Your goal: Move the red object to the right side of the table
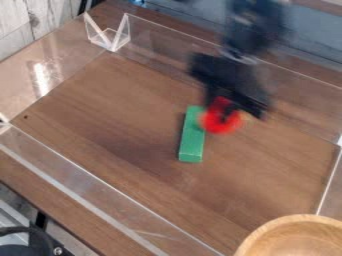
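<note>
The table [120, 130] fills most of the view, dark wood grain inside low clear walls. At its near right corner sits part of a pale wooden bowl [287, 240]. The arm comes in from the far edge, blurred with motion, and the gripper [225, 112] hangs over the middle of the table, somewhat toward the right edge. A green block [195, 135] lies just below it on the wood, its long side running from far to near. Smallest is the red ball [219, 121], lifted clear of the table and sitting between the fingers, which are closed on it, over the block's far end.

The ball looks light, hard and smooth, so it may roll or squirt out of a pinch taken off-centre. Its round middle seems the best place to hold; the short stem is too slight.
</note>
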`<state>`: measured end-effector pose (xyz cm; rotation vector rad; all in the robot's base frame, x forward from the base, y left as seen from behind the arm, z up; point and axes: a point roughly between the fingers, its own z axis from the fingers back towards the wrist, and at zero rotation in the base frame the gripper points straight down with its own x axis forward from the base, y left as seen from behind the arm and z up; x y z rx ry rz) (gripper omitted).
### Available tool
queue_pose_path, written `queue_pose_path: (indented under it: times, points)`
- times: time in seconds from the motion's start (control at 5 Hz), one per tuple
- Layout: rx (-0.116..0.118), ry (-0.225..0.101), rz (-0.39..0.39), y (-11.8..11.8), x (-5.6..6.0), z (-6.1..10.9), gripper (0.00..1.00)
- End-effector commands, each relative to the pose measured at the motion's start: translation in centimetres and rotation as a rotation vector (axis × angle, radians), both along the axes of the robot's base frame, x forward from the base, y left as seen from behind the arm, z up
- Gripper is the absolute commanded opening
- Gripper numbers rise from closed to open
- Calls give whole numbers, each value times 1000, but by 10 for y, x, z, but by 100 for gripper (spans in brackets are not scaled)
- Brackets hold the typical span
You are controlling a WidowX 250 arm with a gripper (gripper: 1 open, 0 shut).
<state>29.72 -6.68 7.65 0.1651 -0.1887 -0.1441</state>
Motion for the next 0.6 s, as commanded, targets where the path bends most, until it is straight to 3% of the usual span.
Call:
queue_pose_path:
  times: [0.0,0.2,0.4]
  points:
    - [-19,-62,10,-29,8,10,0]
    - [-46,-75,31,-58,-1,-9,0]
    - [-74,-105,17,-65,-2,-30,0]
